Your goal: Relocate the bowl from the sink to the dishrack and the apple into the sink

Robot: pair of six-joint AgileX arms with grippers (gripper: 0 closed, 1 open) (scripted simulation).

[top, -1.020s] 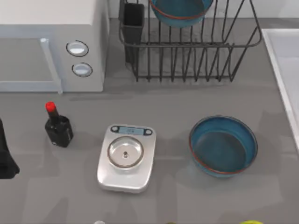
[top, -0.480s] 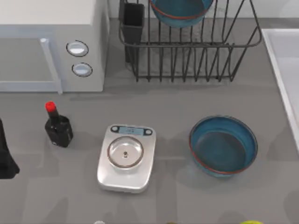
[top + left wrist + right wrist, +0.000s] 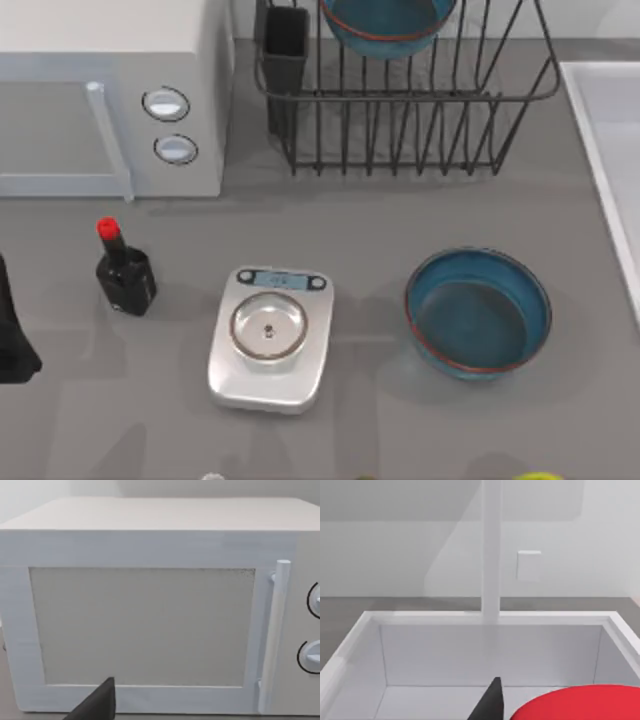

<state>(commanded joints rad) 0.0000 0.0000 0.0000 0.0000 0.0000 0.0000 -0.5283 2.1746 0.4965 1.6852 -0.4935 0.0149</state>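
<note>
Two bowls: one (image 3: 385, 25) up in the dishrack (image 3: 400, 110), another (image 3: 478, 312) on the counter (image 3: 360, 230). Left arm parked at left edge. Right pincer (image 3: 489, 702) over the sink (image 3: 490, 650), beside the apple (image 3: 580, 705); grip unclear.

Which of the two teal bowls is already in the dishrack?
The bowl at the far edge of the top view sits among the bars of the black dishrack. The other teal bowl stands on the grey table, nearer than the rack.
</note>
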